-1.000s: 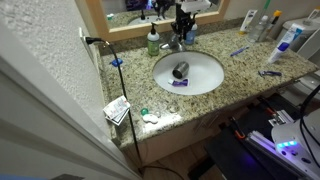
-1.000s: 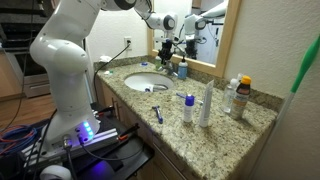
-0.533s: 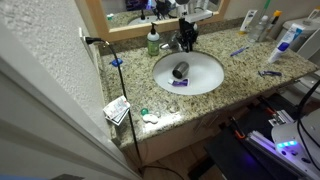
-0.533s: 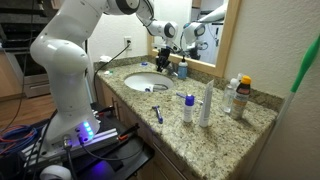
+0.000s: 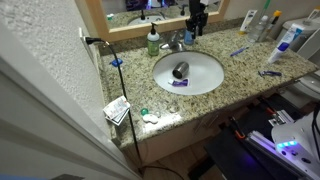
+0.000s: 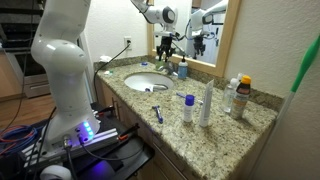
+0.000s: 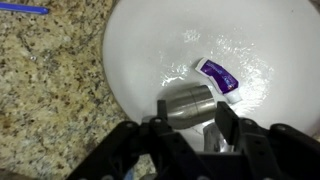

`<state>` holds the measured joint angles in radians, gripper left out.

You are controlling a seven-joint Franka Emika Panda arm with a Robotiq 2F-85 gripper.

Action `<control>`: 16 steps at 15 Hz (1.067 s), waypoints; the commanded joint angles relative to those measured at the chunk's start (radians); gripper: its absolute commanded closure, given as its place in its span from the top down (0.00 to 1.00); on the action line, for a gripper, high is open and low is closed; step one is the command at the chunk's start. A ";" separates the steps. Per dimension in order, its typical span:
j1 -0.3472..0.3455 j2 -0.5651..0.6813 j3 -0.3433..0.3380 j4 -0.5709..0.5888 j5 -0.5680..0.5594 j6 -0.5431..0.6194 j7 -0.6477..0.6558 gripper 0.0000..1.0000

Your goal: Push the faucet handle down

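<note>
The short chrome faucet [image 5: 178, 42] stands at the back rim of the white oval basin [image 5: 205, 62], in front of the mirror. It also shows in an exterior view [image 6: 166, 64]. The faucet handle is a small shiny piece in the wrist view [image 7: 210, 138], low between my fingers. My gripper [image 5: 194, 24] hangs just above and a little beside the faucet, also seen in an exterior view [image 6: 168, 42]. In the wrist view the gripper [image 7: 195, 115] is open and holds nothing. Whether a finger touches the handle cannot be told.
A metal cup [image 7: 190, 102] and a purple tube [image 7: 220, 75] lie in the basin. A green soap bottle [image 5: 153, 42] stands beside the faucet. Bottles [image 6: 207, 104] and a blue toothbrush [image 6: 158, 113] are on the granite counter [image 6: 215, 125]. The mirror frame is close behind.
My gripper dipped toward the faucet half a second ago and now sits higher and slightly to the side. Nothing else moved.
</note>
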<state>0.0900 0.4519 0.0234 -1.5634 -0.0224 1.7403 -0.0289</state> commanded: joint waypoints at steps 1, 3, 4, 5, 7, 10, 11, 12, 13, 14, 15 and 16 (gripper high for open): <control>-0.033 -0.218 0.000 -0.209 0.023 0.153 0.022 0.86; -0.035 -0.284 -0.014 -0.263 0.009 0.241 0.092 0.98; -0.037 -0.313 -0.018 -0.292 0.015 0.287 0.129 1.00; -0.036 -0.337 -0.023 -0.319 0.007 0.331 0.171 1.00; -0.035 -0.374 -0.030 -0.364 -0.021 0.394 0.250 1.00; -0.037 -0.350 -0.023 -0.321 -0.026 0.365 0.263 1.00; -0.038 -0.362 -0.023 -0.338 -0.036 0.377 0.286 1.00; -0.038 -0.370 -0.023 -0.349 -0.041 0.381 0.297 1.00; -0.038 -0.373 -0.023 -0.354 -0.042 0.383 0.301 1.00; -0.038 -0.373 -0.023 -0.356 -0.042 0.384 0.303 1.00; -0.039 -0.372 -0.022 -0.355 -0.038 0.379 0.288 1.00; -0.040 -0.372 -0.019 -0.354 -0.016 0.378 0.260 1.00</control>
<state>0.0611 0.0801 -0.0076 -1.9209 -0.0640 2.1264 0.2739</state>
